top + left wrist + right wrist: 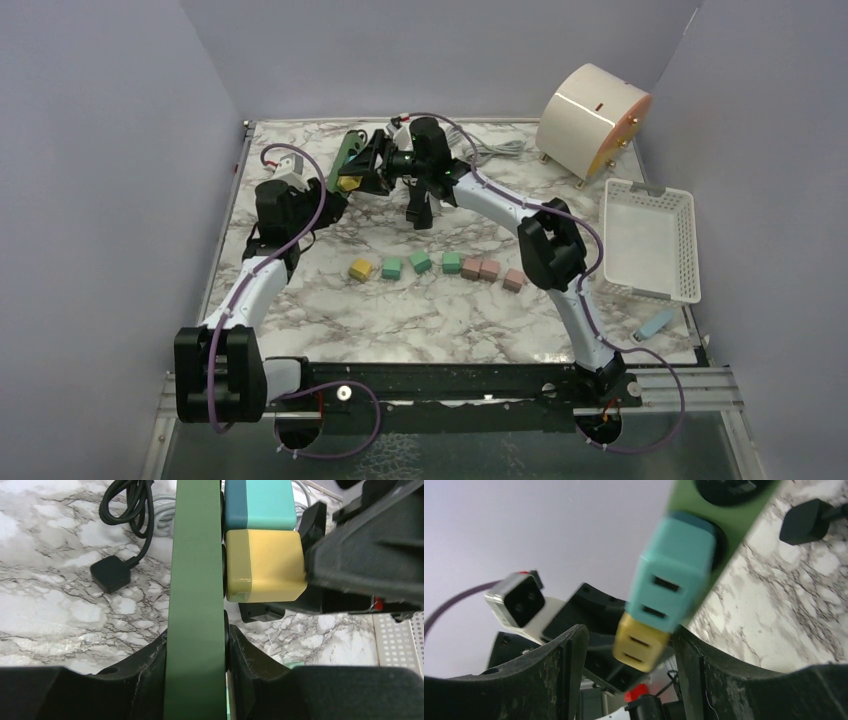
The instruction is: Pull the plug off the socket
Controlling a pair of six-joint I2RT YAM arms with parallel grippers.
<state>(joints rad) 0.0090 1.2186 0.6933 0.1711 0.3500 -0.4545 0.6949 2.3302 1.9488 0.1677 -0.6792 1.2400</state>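
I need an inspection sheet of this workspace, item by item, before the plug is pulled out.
Surface: marble table.
Job's things: green power strip with yellow plug and teal plug in it.
Clutter: row of small blocks, white basket, round box.
Grippers: left gripper shut on the power strip; right gripper open, fingers either side of the yellow plug.
Cables: black cable and grey cable on the table.
Surroundings: plain grey walls.
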